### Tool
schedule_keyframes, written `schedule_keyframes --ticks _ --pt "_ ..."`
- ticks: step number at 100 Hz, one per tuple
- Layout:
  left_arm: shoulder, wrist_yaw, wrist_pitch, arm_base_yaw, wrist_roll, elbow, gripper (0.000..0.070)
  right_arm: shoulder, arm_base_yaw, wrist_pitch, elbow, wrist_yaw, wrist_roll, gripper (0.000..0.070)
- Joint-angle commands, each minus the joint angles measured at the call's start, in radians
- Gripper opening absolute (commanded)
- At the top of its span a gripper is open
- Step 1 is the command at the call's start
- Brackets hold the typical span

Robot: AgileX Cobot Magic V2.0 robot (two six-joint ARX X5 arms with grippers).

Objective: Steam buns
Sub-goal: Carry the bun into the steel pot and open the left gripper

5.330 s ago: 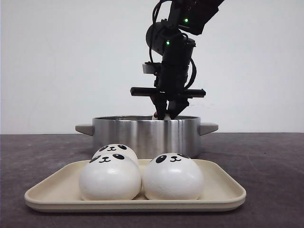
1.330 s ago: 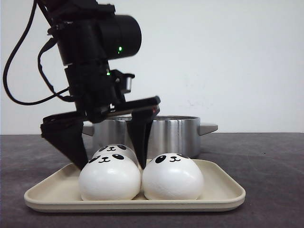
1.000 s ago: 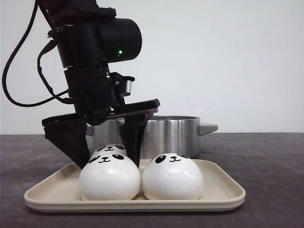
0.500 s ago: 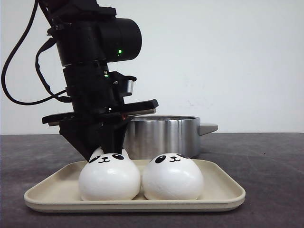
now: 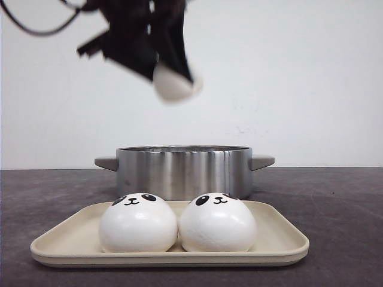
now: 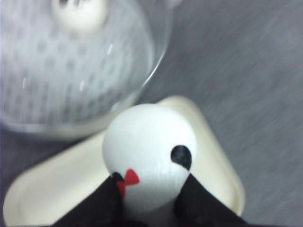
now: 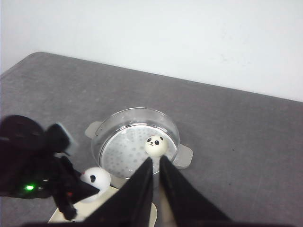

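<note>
No readable writing anywhere. Left end effector (image 5: 170, 75) clamped on one bun (image 5: 173, 84), held above the tray. Two buns (image 5: 139, 222) on the tray (image 5: 287, 246), one bun (image 7: 155, 145) inside pot. Right end effector (image 7: 155, 177) nearly closed, empty, overhead. Table (image 5: 335, 203) bare right of tray.

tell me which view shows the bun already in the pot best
The right wrist view: it looks down into the pot and shows the bun on the perforated steamer plate, face visible. The left wrist view catches it blurred at the frame's edge. The front view hides it behind the pot wall.
</note>
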Motion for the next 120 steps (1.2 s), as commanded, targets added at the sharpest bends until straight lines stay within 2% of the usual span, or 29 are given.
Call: schedule_keyframes --ticks 1,32,76,120 --pt "-0.023 -0.007 0.05 -0.008 0.023 0.019 0.0 0.008 0.013 0.009 0.021 0.005 0.009 0.0016" --pt "-0.007 -0.007 0.056 0.082 0.023 0.145 0.0 0.009 0.013 0.009 0.021 0.012 0.009 0.0016" --pt "0.179 0.022 0.037 0.203 0.023 0.317 0.0 0.01 0.013 0.009 0.021 0.012 0.005 0.0016" --pt "0.38 0.051 0.047 0.288 0.02 0.325 0.0 0.011 0.013 -0.003 0.021 0.012 0.005 0.0016"
